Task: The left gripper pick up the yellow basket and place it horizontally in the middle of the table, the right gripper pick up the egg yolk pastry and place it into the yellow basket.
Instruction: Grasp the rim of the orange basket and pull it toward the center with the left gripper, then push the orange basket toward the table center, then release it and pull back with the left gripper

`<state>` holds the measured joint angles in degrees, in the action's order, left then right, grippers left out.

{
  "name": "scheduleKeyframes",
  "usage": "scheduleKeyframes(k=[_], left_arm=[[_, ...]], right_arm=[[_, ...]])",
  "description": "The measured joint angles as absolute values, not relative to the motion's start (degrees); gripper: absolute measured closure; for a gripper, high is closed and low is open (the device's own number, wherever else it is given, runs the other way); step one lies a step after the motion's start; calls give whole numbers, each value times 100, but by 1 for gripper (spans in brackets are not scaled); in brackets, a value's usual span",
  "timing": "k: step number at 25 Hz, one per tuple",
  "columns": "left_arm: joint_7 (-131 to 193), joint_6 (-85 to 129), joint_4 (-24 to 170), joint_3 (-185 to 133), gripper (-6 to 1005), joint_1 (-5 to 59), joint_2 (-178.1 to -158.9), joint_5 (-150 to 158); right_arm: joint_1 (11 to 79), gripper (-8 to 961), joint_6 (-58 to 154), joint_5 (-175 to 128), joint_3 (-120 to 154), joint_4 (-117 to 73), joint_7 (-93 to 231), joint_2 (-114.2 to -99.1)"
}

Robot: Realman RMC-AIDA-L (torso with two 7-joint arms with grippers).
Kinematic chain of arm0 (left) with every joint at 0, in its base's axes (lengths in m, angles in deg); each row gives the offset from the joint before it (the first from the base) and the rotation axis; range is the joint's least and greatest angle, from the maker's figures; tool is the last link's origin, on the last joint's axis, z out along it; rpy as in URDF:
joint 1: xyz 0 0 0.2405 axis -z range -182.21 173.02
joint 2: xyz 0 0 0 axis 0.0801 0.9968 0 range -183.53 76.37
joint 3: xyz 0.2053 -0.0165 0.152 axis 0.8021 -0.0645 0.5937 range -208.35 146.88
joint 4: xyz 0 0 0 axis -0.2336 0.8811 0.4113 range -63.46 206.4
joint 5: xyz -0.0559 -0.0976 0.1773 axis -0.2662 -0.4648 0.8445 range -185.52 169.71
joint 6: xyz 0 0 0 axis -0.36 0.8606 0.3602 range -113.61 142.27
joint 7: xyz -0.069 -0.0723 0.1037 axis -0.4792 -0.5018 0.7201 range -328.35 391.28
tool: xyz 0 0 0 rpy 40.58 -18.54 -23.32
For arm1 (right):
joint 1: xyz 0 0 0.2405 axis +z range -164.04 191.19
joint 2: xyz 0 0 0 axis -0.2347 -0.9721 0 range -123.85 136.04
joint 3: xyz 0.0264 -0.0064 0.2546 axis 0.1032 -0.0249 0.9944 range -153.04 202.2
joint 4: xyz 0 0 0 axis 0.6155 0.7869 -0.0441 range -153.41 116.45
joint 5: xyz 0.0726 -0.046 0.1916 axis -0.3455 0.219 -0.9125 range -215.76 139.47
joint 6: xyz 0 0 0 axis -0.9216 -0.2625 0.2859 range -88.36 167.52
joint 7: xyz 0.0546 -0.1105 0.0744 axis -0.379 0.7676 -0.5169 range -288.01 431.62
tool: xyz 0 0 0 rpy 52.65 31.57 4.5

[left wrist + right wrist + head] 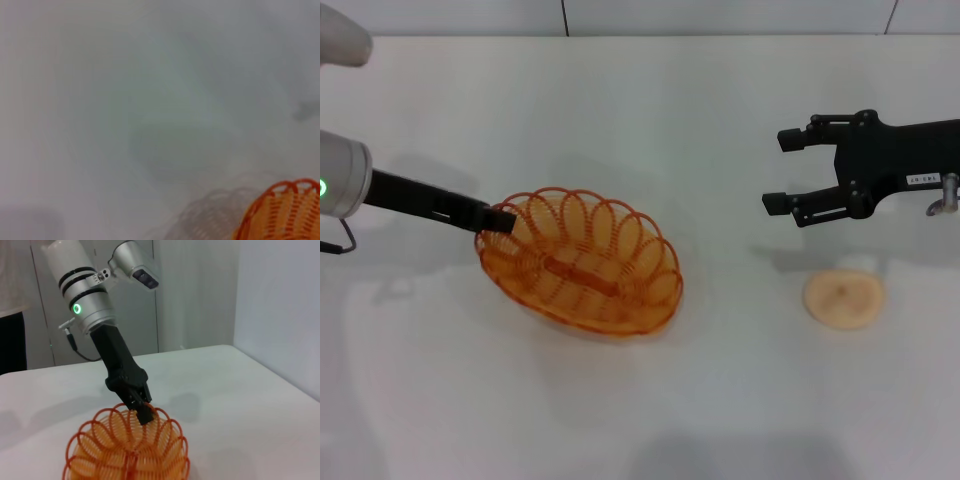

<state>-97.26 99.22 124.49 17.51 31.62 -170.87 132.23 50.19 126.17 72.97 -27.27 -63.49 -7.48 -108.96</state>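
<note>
basket pinched at its rim, pastry waiting alone

orange loops fill the near corner of the left wrist view: that is the yellow basket (282,212), just a slice of scalloped rim with its shadow on the white table (125,100), and none of that arm's own fingers show there. switch to the head view and the whole picture opens up: the yellow basket (582,262) sits left of centre on the table (650,120), long axis slanting from upper left to lower right, and the left gripper (496,217) reaches in from the left edge, tip right at the basket's upper-left rim. whether the basket is resting flat or tipped, hard to call from above.

right wrist view gives the angle the head camera lacks: the left gripper (142,410) comes down steeply from the silver arm with its green ring light, fingers pressed together on a loop of the rim of the yellow basket (127,450).

over on the right, the right gripper (785,170) hovers above the table, fingers spread wide and holding nothing, white label showing on its body. the egg yolk pastry (844,298) lies flat on the table just below it in the head view, well apart from the basket. only the head view shows it.
</note>
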Motion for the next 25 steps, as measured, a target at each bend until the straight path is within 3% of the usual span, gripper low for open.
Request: scheduleKeyframes(k=[8,25], left_arm=[[-10891,10089,13131,1820,922,2915,-17260,13025],[-12478,9063,12515,2681,922,3142,-17264,12682]], right_arm=[[5026,96,12590,7268,-2727,-6378,-646,-10872],[5030,97,12553,7267,-2773,-6524,-421,-10894]])
